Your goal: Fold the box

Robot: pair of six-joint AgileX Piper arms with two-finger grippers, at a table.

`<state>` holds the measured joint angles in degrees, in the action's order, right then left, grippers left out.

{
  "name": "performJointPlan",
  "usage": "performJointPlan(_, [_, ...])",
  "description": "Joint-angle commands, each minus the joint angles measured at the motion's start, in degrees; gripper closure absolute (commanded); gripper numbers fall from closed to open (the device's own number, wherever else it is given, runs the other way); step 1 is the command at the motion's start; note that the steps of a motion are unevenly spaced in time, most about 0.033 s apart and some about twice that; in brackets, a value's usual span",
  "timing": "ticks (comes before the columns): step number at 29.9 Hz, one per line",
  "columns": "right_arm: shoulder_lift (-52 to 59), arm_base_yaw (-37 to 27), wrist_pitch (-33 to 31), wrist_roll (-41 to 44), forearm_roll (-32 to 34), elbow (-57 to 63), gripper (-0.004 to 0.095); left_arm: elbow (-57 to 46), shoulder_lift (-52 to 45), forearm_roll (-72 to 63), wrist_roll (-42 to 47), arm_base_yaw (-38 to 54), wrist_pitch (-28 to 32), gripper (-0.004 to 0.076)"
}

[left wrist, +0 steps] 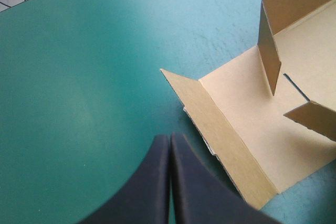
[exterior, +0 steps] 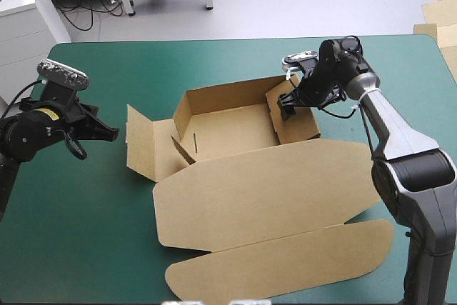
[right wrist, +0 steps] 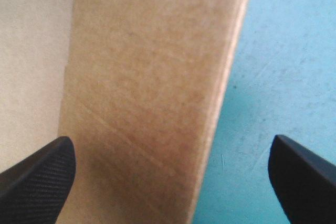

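The brown box (exterior: 257, 183) lies mid-table, its back wall raised and its long lid flat toward the front edge. Its left side panel (exterior: 143, 144) is spread low on the teal-green cover, seen close up as the panel (left wrist: 236, 124) in the left wrist view. My left gripper (exterior: 107, 133) hovers just left of that panel, its gripper (left wrist: 169, 139) shut with nothing in it. My right gripper (exterior: 285, 108) is at the raised right wall (exterior: 298, 121). In its wrist view the gripper (right wrist: 170, 141) is open, the brown wall (right wrist: 152, 77) between the fingers, neither visibly touching.
Bare teal-green cover (exterior: 78, 219) spreads left and front-left of the box. The lid's rounded tuck flap (exterior: 285, 262) reaches close to the front edge. More pale board (exterior: 437, 21) shows beyond the table's far right corner.
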<state>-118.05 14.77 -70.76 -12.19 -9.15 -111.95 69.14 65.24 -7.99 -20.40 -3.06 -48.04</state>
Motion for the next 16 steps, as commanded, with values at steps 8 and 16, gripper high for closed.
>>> performJointPlan(8, [4.1,0.0,-1.0,0.2,-0.1,-3.0,-0.0019,1.7,-1.4,-1.8,0.6,0.0,3.2,0.0734])
performJointPlan(16, [1.6,0.0,-1.0,0.2,-0.1,-3.0,0.0214,1.7,-1.4,-1.8,0.6,0.0,3.1,0.0734])
